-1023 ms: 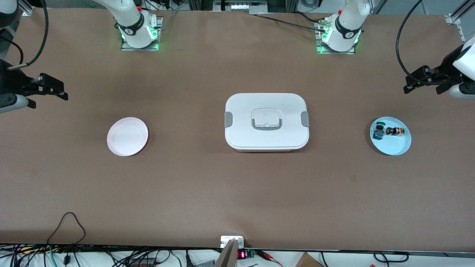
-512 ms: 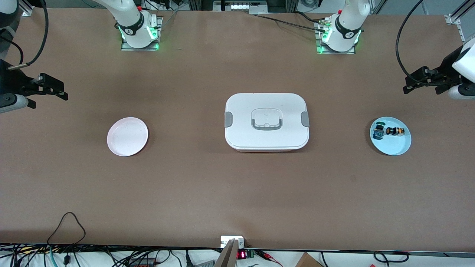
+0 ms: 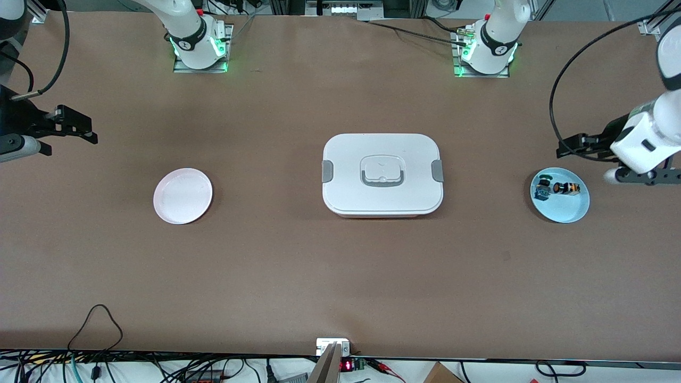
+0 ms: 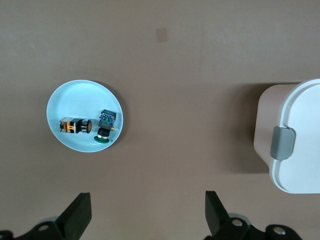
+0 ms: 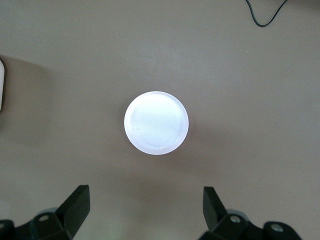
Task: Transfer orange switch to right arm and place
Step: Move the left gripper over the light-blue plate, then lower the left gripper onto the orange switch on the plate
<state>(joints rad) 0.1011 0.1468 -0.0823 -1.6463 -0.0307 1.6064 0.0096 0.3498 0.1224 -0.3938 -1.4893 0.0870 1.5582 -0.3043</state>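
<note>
Nothing done yet: tiny black-capped orange switch [image 3: 565, 188] lies in pale blue round plate [image 3: 569, 213] (beside green-capped blue switch [image 3: 542, 188]). Left hand [image 4: 145, 217] released, over bare desk [image 3: 340, 276] just beside plate. Right hand [image 5: 145, 215] released, waiting near pink round plate [image 3: 182, 196]. Pickup, handover, placing all left.

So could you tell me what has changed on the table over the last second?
The left gripper has come down and in from the table's end toward the blue plate, open and empty. It has not yet touched the orange switch, which lies on that plate beside the green-capped switch. The right gripper waits open where it was. The pink plate and white lidded box have not moved.
</note>
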